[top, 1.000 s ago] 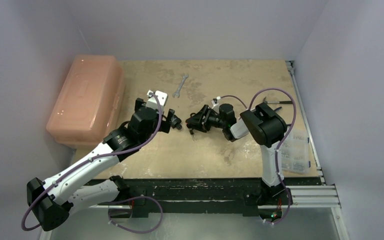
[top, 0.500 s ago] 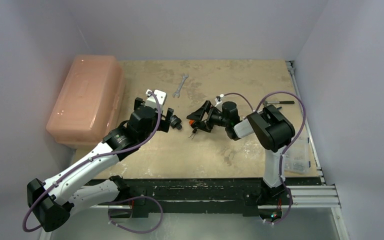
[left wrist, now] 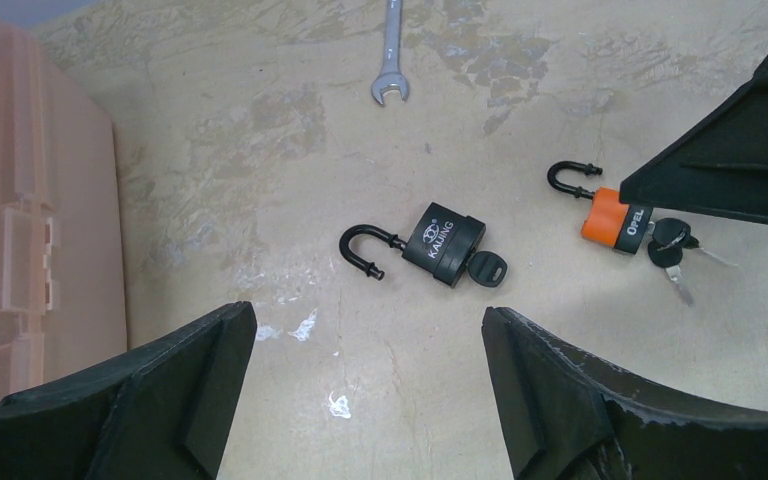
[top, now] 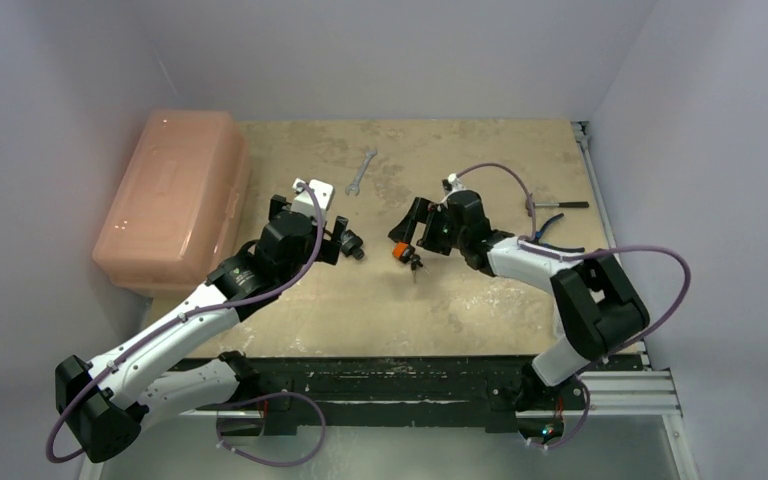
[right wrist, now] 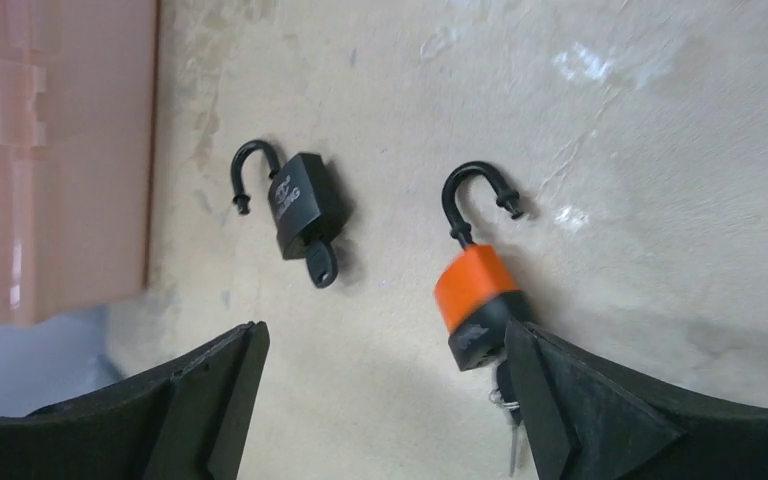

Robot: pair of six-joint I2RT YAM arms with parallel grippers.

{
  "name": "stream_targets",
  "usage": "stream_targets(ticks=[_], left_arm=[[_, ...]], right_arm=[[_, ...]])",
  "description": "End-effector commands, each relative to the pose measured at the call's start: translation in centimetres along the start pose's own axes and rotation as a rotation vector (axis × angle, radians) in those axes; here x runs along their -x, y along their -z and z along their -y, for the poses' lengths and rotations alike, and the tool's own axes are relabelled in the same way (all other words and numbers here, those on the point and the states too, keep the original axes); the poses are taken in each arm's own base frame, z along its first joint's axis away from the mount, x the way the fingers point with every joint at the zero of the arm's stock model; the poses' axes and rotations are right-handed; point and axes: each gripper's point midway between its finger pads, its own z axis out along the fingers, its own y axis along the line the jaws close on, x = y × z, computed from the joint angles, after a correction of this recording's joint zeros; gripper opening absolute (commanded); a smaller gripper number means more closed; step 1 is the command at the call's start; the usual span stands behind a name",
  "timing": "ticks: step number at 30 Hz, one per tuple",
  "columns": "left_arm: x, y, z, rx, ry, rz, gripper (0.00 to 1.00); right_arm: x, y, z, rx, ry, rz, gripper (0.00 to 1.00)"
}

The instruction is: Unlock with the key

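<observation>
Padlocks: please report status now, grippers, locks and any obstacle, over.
Both open, empty: left gripper, right gripper above orange padlock. That lock and black padlock: shackles open, keys in. Nothing in the way.

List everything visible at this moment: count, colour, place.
black padlock: 1, black, table centre, shackle open, key in it
orange padlock: 1, orange and black, right of the black one, shackle open
keys: small bunch, black heads, at the orange padlock's base
wrench: 1, silver, far side of table
storage box: 1, translucent pink, left table edge
black-handled tool: 1, far right, kind unclear
table: 1, tan, worn
left gripper: 1, black, open, above black padlock
right gripper: 1, black, open, above orange padlock
</observation>
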Motion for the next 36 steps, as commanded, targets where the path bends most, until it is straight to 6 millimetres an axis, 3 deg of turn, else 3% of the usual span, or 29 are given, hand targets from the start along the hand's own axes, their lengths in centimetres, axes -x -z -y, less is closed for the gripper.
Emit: stream_targets(ticks=[1,4,7,11,16,23,30,36], left_arm=[[0.9,-0.1,-0.3,0.012,0.007,0.032,0.9],[0.9,-0.1,-0.3,0.011,0.005,0.029,0.9],[0.9,-0.1,-0.3,0.011,0.006,0.029,0.9],[0.9,-0.1,-0.3,0.011,0.002,0.028,0.9],[1.0,0.0,-0.2,0.002,0.004,0.036,0.89],[2.1,1.6,-2.2,0.069,0.031,0.092,0.89],[2.9,3.0,-3.7,0.115,0.047,0.139,0.9],[3.2,3.4,-4.0,0.118,0.055,0.156,0.9]], right_arm=[[2.3,3.0,2.2,-0.267,0.211,0.093,0.99],[2.8,5.3,3.2,-0.348,0.228,0.136,0.99],[3.7,7.4,2.6,-0.339,0.255,0.205,0.99],[4.6,10.4,-0.6,-0.207,0.327,0.314,0.99],[6.1,14.2,-3.2,-0.141,0.394,0.424,0.99],[8.6,22.8,-6.7,-0.065,0.375,0.639,0.99],[7.1,28.2,-8.4,0.06,0.381,0.698,0.99],[5.8,30.8,-8.1,0.134,0.358,0.751,0.99]])
